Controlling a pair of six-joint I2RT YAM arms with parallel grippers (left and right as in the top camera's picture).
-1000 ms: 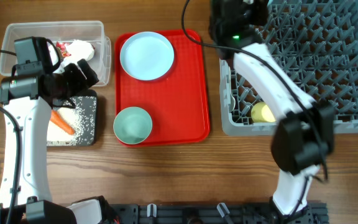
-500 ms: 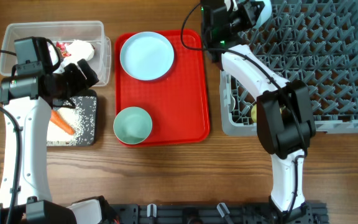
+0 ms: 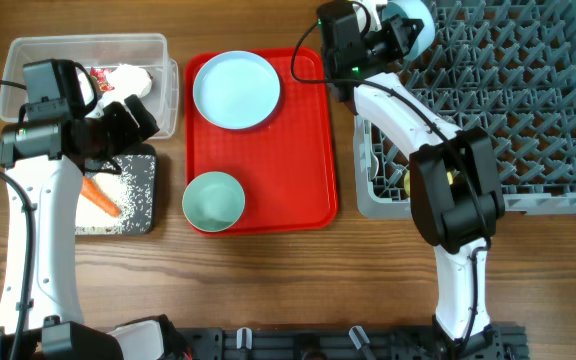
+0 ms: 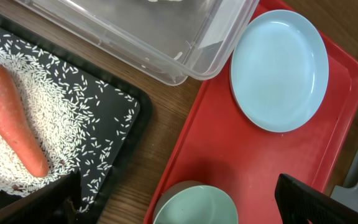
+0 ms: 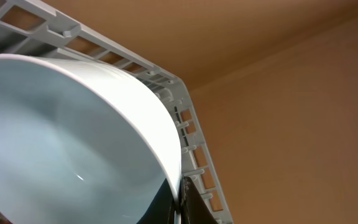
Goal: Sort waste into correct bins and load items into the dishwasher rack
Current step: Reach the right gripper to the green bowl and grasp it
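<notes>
My right gripper [image 3: 396,30] is shut on the rim of a pale blue bowl [image 3: 411,20] and holds it on edge over the far left corner of the grey dishwasher rack [image 3: 488,100]. The bowl [image 5: 61,137] fills the right wrist view, its rim pinched between the fingers [image 5: 180,199]. A pale blue plate [image 3: 235,89] and a green bowl [image 3: 213,199] sit on the red tray [image 3: 308,150]. My left gripper [image 3: 128,118] is open and empty above the black tray [image 3: 138,190]; its fingers frame the green bowl [image 4: 197,205] in the left wrist view.
A clear plastic bin [image 3: 88,55] at the far left holds crumpled waste. The black tray carries rice and a carrot [image 3: 100,196], which also shows in the left wrist view [image 4: 14,115]. A yellow item [image 3: 420,181] lies in the rack's front left part.
My right arm has lowered and turned the pale blue bowl over the rack's far left corner. The left arm has not moved.
</notes>
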